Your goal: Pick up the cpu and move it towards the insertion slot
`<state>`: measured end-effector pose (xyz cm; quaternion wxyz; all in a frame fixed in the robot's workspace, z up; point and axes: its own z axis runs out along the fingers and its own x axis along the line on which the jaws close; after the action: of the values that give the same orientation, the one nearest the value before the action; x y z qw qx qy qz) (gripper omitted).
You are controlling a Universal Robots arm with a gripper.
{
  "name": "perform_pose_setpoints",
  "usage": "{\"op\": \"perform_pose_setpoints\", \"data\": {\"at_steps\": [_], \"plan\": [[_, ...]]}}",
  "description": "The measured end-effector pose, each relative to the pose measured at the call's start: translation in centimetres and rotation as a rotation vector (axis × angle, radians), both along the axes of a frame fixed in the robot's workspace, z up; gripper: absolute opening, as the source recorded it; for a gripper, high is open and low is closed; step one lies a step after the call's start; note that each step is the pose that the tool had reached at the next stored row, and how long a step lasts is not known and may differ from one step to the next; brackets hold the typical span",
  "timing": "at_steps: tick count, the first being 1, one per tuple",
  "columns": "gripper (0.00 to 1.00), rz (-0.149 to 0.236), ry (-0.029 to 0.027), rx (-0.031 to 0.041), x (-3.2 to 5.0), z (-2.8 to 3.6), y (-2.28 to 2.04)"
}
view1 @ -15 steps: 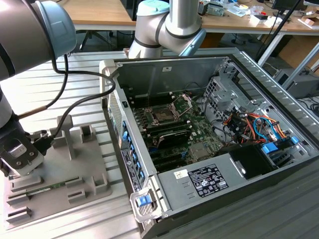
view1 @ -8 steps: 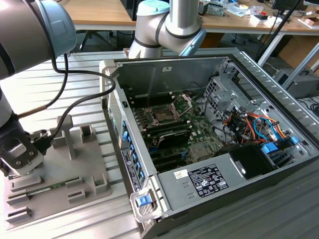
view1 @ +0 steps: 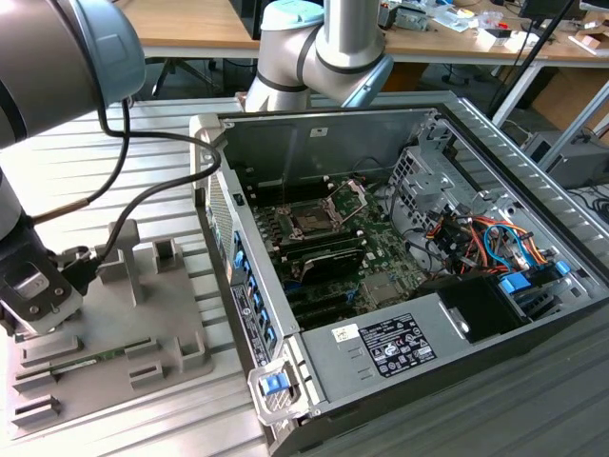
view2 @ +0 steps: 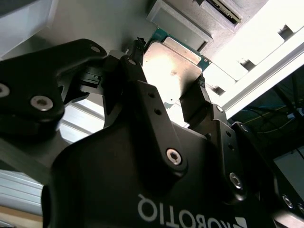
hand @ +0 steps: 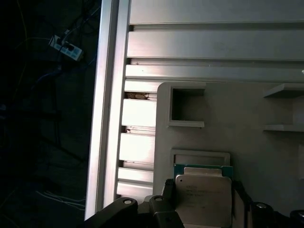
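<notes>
At the exterior view's left, the tool [view1: 36,305] hangs low over the far-left part of a grey tray [view1: 166,328], which lies on the ribbed metal surface [view1: 162,143]. Both wrist views show the cpu [hand: 204,197] directly under the tool, between its two fingers [view2: 135,76]. It lies flat, with the silvery top turned toward the tool and a thin green rim along one side. The fingers stand against two opposite edges of the cpu, so I judge that the tool is clenched on it. Whether the cpu is raised from the tray or rests on it, I cannot tell. Being square, it has no long axis to consider.

To the right of the tray stands the open case [view1: 381,347], with its wall between the tray and the green board. The slot [view1: 312,221] is inside on that board, to the right of the tool and farther away. Its load plate [view1: 350,195] stands open at the far-right side of it. From the cpu, the slot therefore lies rightward and far, beyond the case wall.
</notes>
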<state>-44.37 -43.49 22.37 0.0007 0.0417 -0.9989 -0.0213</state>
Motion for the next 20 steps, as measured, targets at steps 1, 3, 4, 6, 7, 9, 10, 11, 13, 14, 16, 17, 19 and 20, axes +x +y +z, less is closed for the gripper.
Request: {"op": "perform_pose_setpoints", "data": {"at_steps": [1, 3, 4, 6, 7, 9, 10, 11, 13, 14, 16, 17, 19, 20], "plan": [[0.55, 0.000, 0.0000, 0.0000, 0.00, 0.04, 0.00], [0.55, 0.000, 0.0000, 0.0000, 0.00, 0.12, 0.00], [0.55, 0.000, 0.0000, 0.0000, 0.00, 0.15, 0.00], [0.55, 0.000, 0.0000, 0.0001, 0.00, 0.24, 0.00], [0.55, 0.000, -0.0001, 0.0001, 0.00, 0.29, 0.00], [0.55, 0.000, -0.0001, 0.0001, 0.00, 0.39, 0.00], [0.55, 0.000, 0.0000, 0.0001, 0.00, 0.42, 0.00], [0.55, 0.000, -0.0001, 0.0002, 0.00, 0.44, 0.00], [0.55, 0.000, 0.0000, 0.0002, 0.00, 0.50, 0.00], [0.55, 0.000, 0.0000, 0.0002, 0.00, 0.53, 0.00], [0.55, 0.000, 0.0000, 0.0004, 0.00, 0.62, 0.00], [0.55, 0.000, 0.0000, 0.0004, 0.00, 0.66, 0.00], [0.55, 0.000, -0.0001, 0.0007, 0.00, 0.72, 0.00], [0.55, 0.000, -0.0001, 0.0008, 0.00, 0.74, 0.00]]}}
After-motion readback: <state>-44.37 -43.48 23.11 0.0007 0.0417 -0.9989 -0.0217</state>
